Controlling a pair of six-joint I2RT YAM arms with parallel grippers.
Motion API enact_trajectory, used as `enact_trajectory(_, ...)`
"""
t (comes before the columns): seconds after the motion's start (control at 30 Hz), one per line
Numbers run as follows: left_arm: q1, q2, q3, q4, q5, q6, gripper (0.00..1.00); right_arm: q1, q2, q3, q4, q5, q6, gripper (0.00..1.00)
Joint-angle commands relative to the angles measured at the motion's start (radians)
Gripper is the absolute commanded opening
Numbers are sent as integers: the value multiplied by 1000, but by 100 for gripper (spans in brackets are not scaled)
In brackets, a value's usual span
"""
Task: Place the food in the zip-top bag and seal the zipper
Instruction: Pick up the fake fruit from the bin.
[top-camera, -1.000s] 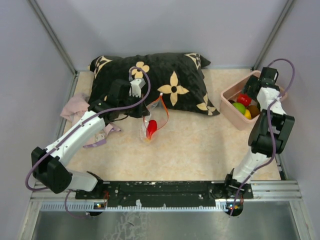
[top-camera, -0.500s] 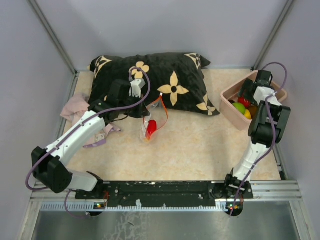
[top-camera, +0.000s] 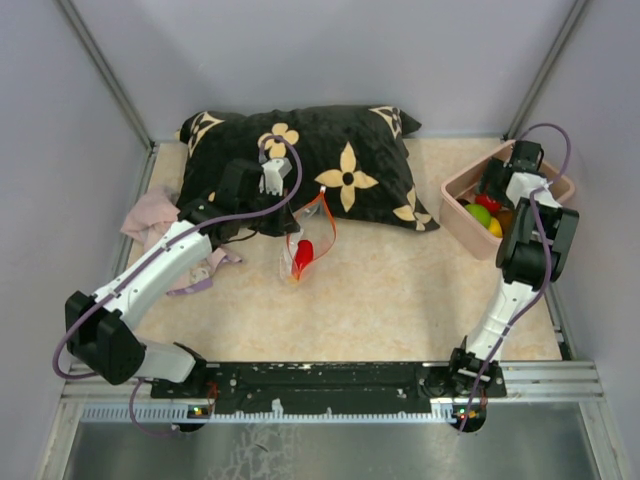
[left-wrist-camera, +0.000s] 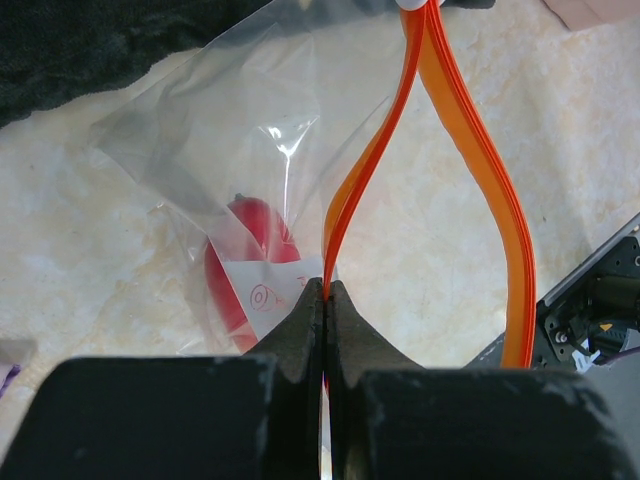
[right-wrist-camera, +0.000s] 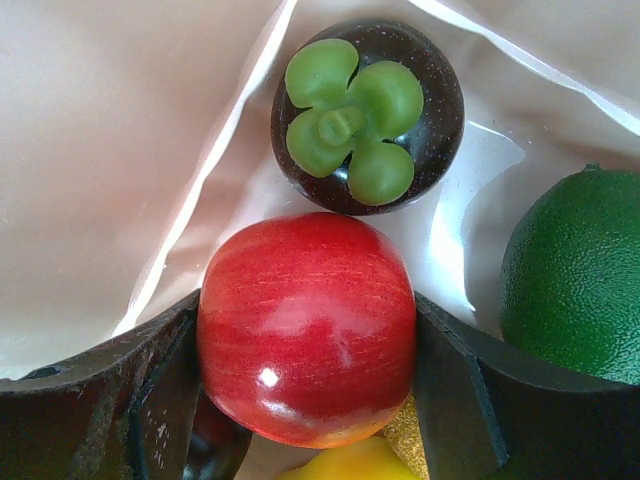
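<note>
My left gripper (left-wrist-camera: 327, 290) is shut on the near side of the zipper (left-wrist-camera: 372, 165), holding the zip-top bag (left-wrist-camera: 200, 140) open; the far strip (left-wrist-camera: 490, 200) bows away. One red toy food (left-wrist-camera: 250, 235) lies inside the bag. In the top view the left gripper (top-camera: 284, 214) holds the bag (top-camera: 306, 240) in front of the pillow. My right gripper (right-wrist-camera: 306, 312) is down in the pink bin (top-camera: 455, 215), its fingers (right-wrist-camera: 160, 380) pressed on both sides of a red apple (right-wrist-camera: 305, 320). A dark mangosteen (right-wrist-camera: 365, 110), a green lime (right-wrist-camera: 580, 270) and a yellow piece (right-wrist-camera: 350, 462) lie round it.
A black flowered pillow (top-camera: 330, 160) lies at the back. A pink cloth (top-camera: 150, 215) lies at the left under the left arm. The pink bin's wall (right-wrist-camera: 100, 150) is close on the right gripper's left. Grey walls enclose the table.
The right gripper has moved a little back and left, down into the pink bin over the fruit. The left arm and the bag have not moved.
</note>
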Motion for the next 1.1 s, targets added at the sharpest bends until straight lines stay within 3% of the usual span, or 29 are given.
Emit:
enact_trajectory(0.0, 5, 6, -5, 23, 12, 14, 0, -4, -72, 11, 10, 15, -20, 45)
enact_trajectory(0.2, 5, 2, -5, 23, 11, 12, 0, -4, -145, -22, 9, 12, -11, 31)
enact_trajectory(0.7, 6, -9, -14, 27, 24, 6, 0, -3, -320, -73, -8, 8, 10, 28)
enact_trajectory(1.07, 7, -11, -16, 29, 33, 3, 0, 58, -565, -146, 2, -22, 45, 26)
